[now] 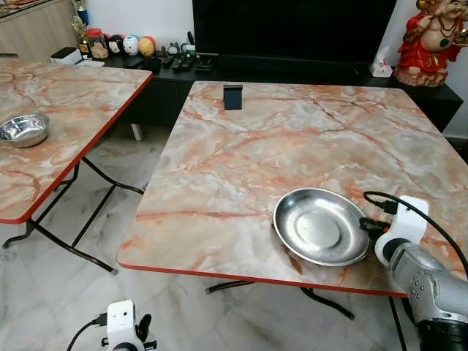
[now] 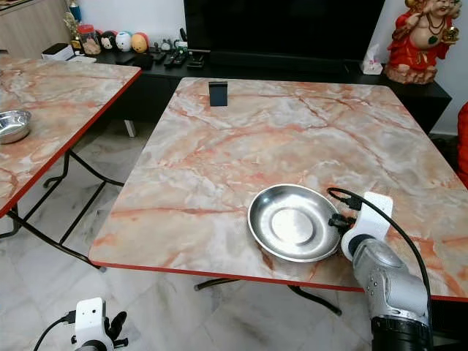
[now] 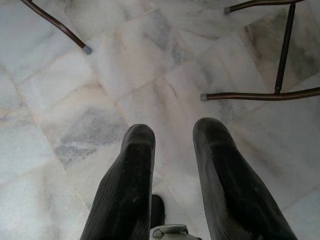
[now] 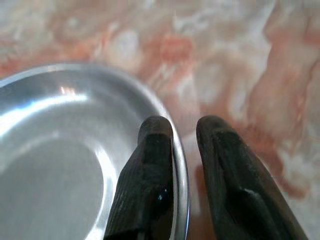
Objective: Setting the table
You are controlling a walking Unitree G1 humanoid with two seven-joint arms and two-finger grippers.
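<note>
On the far left, a small round steel bowl point(image 1: 23, 129) sits on the neighbouring marble-patterned folding table with a red edge point(image 1: 66, 110), well apart from the work. Low between the tables, the left gripper point(image 3: 172, 137) hangs idle over the pale marble floor tiles point(image 3: 75, 100), its two black fingers parted and holding nothing.

The main marble-patterned table with a red rim point(image 1: 241, 168) carries a small dark upright stand point(image 1: 232, 96) near its far edge and — close to the middle of the near edge — a shallow round stainless-steel plate point(image 1: 320, 225), lying flat on the top. The right gripper point(image 4: 184, 131) is at the plate's right rim: in the right wrist view one finger lies over the rim inside the dish, the other outside on the table, with a gap between them, so the grip looks slackened rather than clamped.

The step in hand appears to be placing this plate — probably letting it go. The next move likely calls for a clean withdrawal to the right without dragging the rim.
</note>
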